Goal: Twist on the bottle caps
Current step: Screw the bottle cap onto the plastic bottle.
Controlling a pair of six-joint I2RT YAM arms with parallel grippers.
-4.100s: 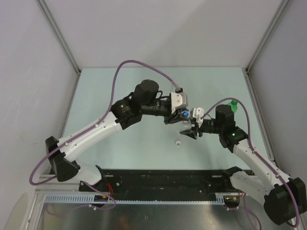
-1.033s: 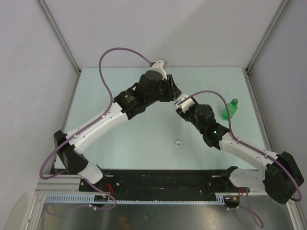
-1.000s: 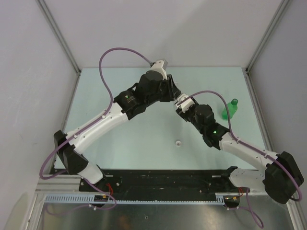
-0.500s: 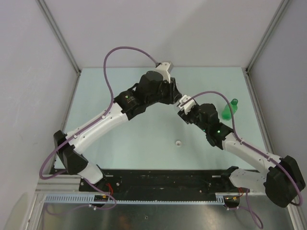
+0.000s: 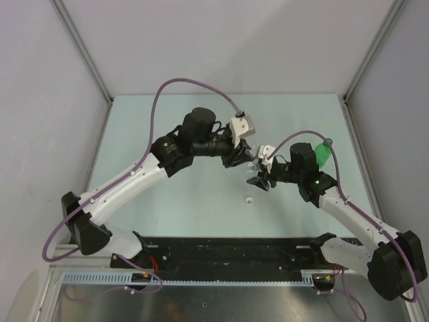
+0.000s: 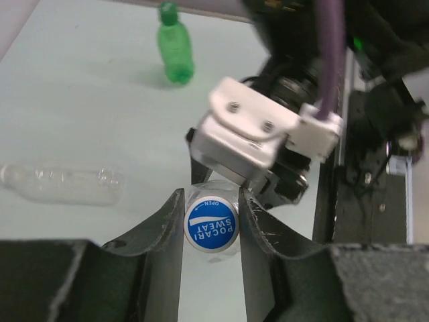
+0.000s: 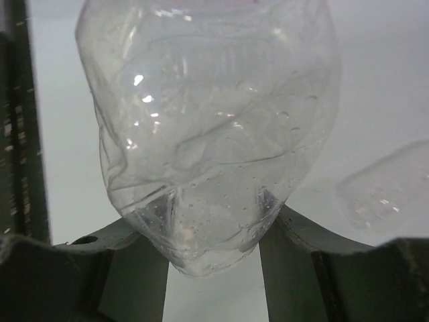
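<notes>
The left gripper [image 6: 210, 201] pinches a small round white plastic cap with a blue top [image 6: 211, 226]. The right gripper [image 7: 211, 258] squeezes a clear ribbed plastic bottle [image 7: 208, 121] right behind the cap, off the table. Line them up straight, then turn gently and do not push hard.

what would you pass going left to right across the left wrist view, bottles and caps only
clear bottle lying on its side → green bottle → blue-topped pocari sweat cap
</notes>
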